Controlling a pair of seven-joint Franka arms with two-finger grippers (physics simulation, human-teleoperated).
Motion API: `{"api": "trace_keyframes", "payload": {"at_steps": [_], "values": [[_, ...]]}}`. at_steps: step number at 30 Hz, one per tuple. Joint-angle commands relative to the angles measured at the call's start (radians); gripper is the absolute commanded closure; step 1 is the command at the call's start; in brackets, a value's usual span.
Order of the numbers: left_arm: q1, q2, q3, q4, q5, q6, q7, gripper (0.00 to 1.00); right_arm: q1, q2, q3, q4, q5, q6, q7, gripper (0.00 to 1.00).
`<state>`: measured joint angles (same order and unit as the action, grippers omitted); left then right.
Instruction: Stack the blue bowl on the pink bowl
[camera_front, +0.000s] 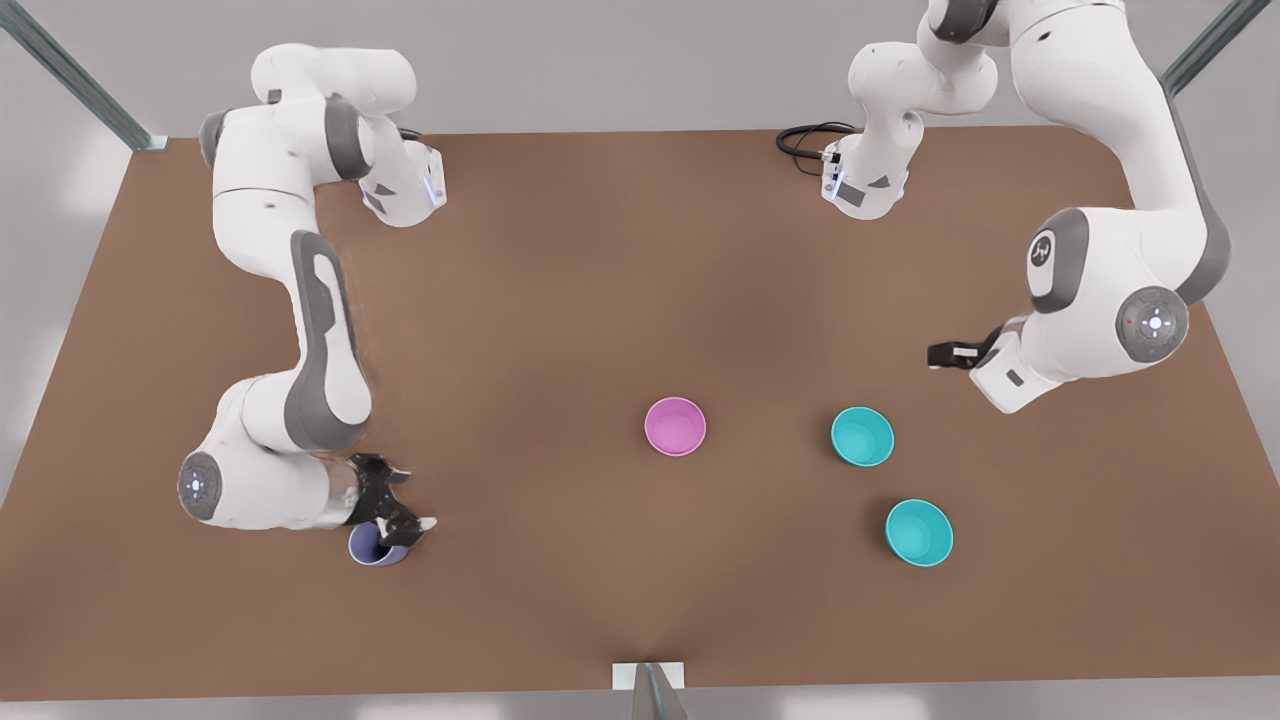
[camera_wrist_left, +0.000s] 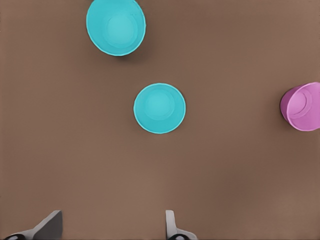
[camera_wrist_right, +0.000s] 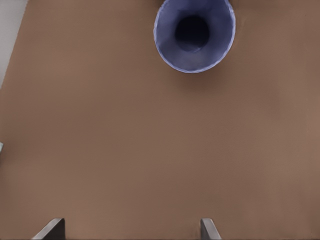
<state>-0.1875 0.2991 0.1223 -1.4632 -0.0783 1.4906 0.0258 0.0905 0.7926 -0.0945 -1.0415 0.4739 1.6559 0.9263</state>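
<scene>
At the front view's right, the left gripper (camera_front: 938, 355) hangs, fingers spread, above the blue bowl (camera_front: 862, 436); it should descend over the rim, while the right gripper (camera_front: 400, 510), fingers spread, waits.

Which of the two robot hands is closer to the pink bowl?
The left gripper. It hovers open toward the front view's right of the pink bowl, past a turquoise bowl. The right gripper hangs farther off on the front view's left, open, over the purple cup.
</scene>
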Motion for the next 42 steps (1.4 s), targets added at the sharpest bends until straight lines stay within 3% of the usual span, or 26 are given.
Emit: {"api": "trace_keyframes", "payload": {"at_steps": [1,3,7,8,11,12,14,15,21,22,23,25,27,32,35,37,42], "values": [[0.008,0.032,0.002,0.037,-0.043,0.046,-0.004,0.0,-0.123,-0.015,-0.001,0.0,-0.104,-0.412,-0.573,0.0],[0.031,0.123,0.002,0.037,-0.054,0.059,-0.009,0.0,-0.163,-0.174,-0.002,0.012,-0.356,-0.415,-1.004,0.0],[0.014,0.25,-0.001,-0.032,-0.136,0.29,-0.006,0.0,-0.175,-0.466,0.009,-0.006,-0.409,-0.504,-1.09,0.0],[0.022,0.291,-0.016,-0.037,-0.14,0.355,-0.006,0.0,-0.181,-0.487,0.07,-0.02,-0.413,-0.507,-1.08,0.0],[0.062,0.334,-0.023,-0.108,-0.152,0.49,0.204,0.0,-0.161,-0.498,0.064,-0.032,-0.426,-0.508,-1.049,0.0],[0.069,0.325,-0.023,-0.187,-0.152,0.595,0.227,0.0,-0.156,-0.553,0.064,-0.116,-0.432,-0.489,-1.031,0.0],[0.068,0.328,-0.023,-0.212,-0.152,0.62,0.227,0.0,-0.124,-0.665,0.058,-0.311,-0.434,-0.381,-0.975,0.0],[0.068,0.331,-0.023,-0.213,-0.152,0.631,0.227,0.0,-0.097,-0.645,0.024,-0.313,-0.436,-0.383,-0.96,0.0],[0.06,0.373,-0.042,-0.252,-0.156,0.663,0.227,0.0,-0.161,-0.612,0.019,-0.287,-0.35,-0.515,-0.917,0.0],[0.06,0.373,-0.042,-0.252,-0.156,0.662,0.227,0.04,-0.192,-0.601,0.019,-0.233,-0.347,-0.518,-0.92,0.0],[0.06,0.373,-0.042,-0.252,-0.156,0.662,0.227,0.16,-0.198,-0.593,0.019,-0.226,-0.333,-0.518,-0.919,0.0],[0.06,0.371,-0.042,-0.252,-0.166,0.655,0.221,0.54,-0.192,-0.578,0.022,-0.221,-0.333,-0.518,-0.906,0.0],[0.062,0.37,-0.042,-0.252,-0.23,0.626,0.221,0.77,-0.196,-0.57,0.024,-0.203,-0.333,-0.516,-0.906,0.0],[0.057,0.364,-0.041,-0.247,-0.23,0.623,0.218,0.79,-0.198,-0.563,0.021,-0.181,-0.336,-0.518,-0.909,0.0],[0.025,0.29,-0.039,-0.218,-0.222,0.527,0.088,0.79,-0.193,-0.527,0.027,-0.146,-0.336,-0.513,-0.906,0.0],[-0.032,0.284,-0.042,-0.123,-0.189,0.413,-0.107,0.79,-0.195,-0.523,0.022,-0.141,-0.336,-0.515,-0.906,0.0],[-0.236,0.39,-0.046,0.164,-0.224,0.402,-0.471,0.79,-0.204,-0.521,0.019,-0.13,-0.334,-0.516,-0.914,0.0]]}}
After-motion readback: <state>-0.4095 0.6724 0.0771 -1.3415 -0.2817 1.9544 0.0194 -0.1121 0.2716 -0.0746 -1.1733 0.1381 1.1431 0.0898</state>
